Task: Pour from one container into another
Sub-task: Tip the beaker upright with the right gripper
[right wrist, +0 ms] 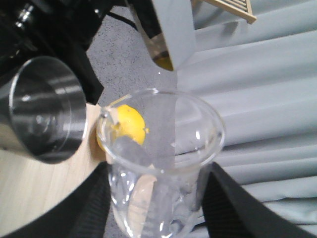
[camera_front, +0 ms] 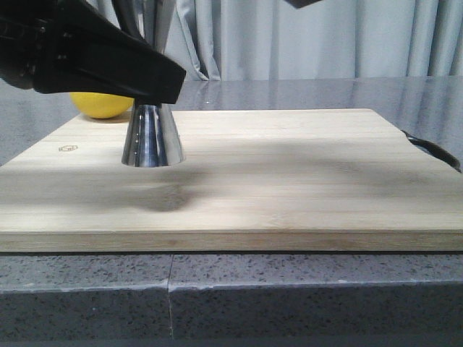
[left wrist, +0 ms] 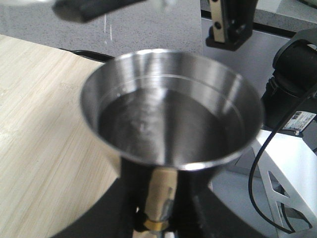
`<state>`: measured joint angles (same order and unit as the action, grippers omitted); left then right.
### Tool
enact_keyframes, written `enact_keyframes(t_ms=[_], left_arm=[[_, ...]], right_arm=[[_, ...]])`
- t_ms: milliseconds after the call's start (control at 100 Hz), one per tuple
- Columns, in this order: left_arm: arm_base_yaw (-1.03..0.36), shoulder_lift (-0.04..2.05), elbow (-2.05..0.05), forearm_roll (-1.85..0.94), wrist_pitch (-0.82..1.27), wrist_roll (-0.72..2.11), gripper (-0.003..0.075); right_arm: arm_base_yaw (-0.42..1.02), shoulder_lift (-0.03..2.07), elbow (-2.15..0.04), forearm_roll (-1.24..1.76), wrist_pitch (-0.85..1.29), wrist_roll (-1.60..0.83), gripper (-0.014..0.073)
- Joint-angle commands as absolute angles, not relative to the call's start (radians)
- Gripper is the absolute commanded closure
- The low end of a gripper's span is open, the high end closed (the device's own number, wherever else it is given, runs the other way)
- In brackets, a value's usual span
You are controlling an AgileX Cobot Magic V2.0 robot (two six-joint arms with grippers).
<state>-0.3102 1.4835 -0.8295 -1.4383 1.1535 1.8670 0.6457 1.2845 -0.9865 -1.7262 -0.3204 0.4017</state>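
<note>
Beaker (right wrist: 161, 168): one unit, clear glass, seen only in the right wrist view, where it is held between the two black fingers (right wrist: 81, 208) of the right gripper (right wrist: 158, 213), which press on its opposite sides. No ice shows inside it; whether liquid remains in it cannot be told. The beaker does not appear in the front view.

Jigger (camera_front: 152, 137): one unit, shiny steel, held upright just above the wooden cutting board (camera_front: 289, 181) in the front view, at about 10 o'clock from the board's centre. Its lower cone and part of its upper cone show there; the middle is hidden behind a black finger of the left gripper. In the left wrist view the upper cup (left wrist: 171, 119) holds clear liquid up to a level below the rim. The brass-coloured waist band (left wrist: 158, 203) sits between the dark fingers of the left gripper (left wrist: 158, 218), which are closed on it. In the right wrist view the jigger (right wrist: 42, 109) is at 9 o'clock from the beaker, close beside it but apart.

Lemon (camera_front: 101, 105): one unit, yellow, at 10 o'clock behind the jigger in the front view; whether it sits on the board or on the grey speckled counter (camera_front: 289, 289) cannot be told.

Cutting board: one unit, lying flat on the counter.
</note>
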Motion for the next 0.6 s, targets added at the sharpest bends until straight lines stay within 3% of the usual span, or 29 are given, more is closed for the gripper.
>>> enact_keyframes(t_ms=[0, 290, 590], left_arm=[[-0.319, 1.455, -0.860, -1.511, 1.201, 1.856, 0.0739], [-0.319, 1.455, -0.860, -1.511, 1.201, 1.856, 0.0739], [-0.319, 1.455, -0.860, -1.511, 1.201, 1.856, 0.0739]], right_arm=[[0.647, 1.246, -1.025, -1.693, -0.279, 0.485, 0.0368], [0.639, 1.246, -1.025, -1.521, -0.119, 0.816, 0.0368], [0.579, 1.246, -1.025, -1.395, -0.037, 0.980, 0.0368]])
